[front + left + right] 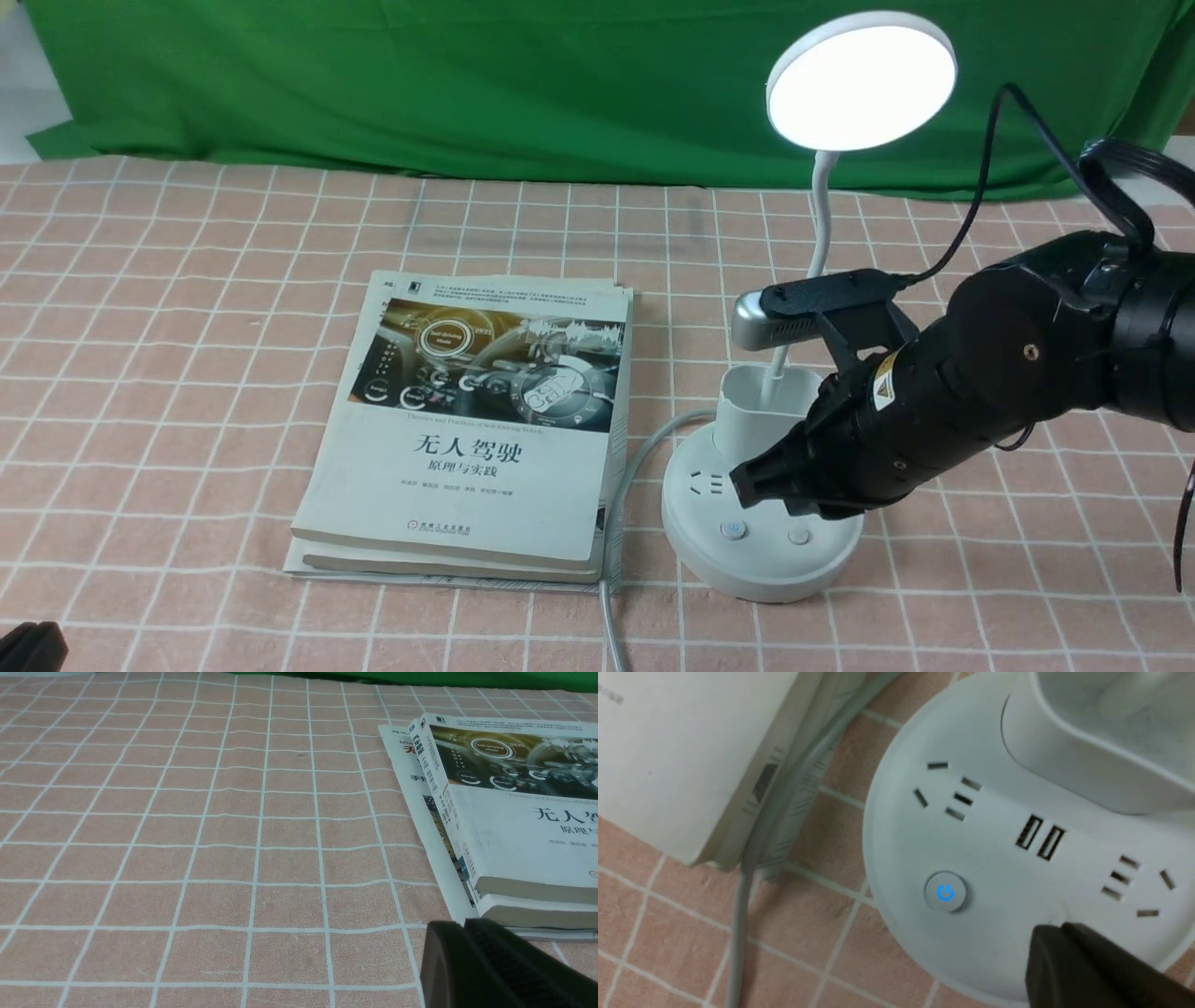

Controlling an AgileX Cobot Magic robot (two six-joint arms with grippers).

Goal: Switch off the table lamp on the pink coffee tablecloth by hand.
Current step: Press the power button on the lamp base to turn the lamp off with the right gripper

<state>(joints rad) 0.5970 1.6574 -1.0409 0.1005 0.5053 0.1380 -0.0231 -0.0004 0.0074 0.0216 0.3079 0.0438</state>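
The white table lamp stands on the pink coffee tablecloth (187,327), and its round head (859,79) is lit. Its round base (761,560) carries sockets, a blue-lit power button (734,530) and a plain button (798,537). My right gripper (744,485), the hand, is shut and empty, with its tip low over the base just above the buttons. In the right wrist view the tip (1057,928) lies to the side of the blue-lit button (945,892), over the base (901,826). I cannot tell whether it touches. My left gripper (462,926) is shut and empty.
A stack of white books (476,420) lies left of the lamp, also in the left wrist view (514,826). The lamp's grey cable (611,560) runs between books and base toward the front edge. A green cloth (467,84) hangs at the back. My left gripper (28,646) sits at the near left corner.
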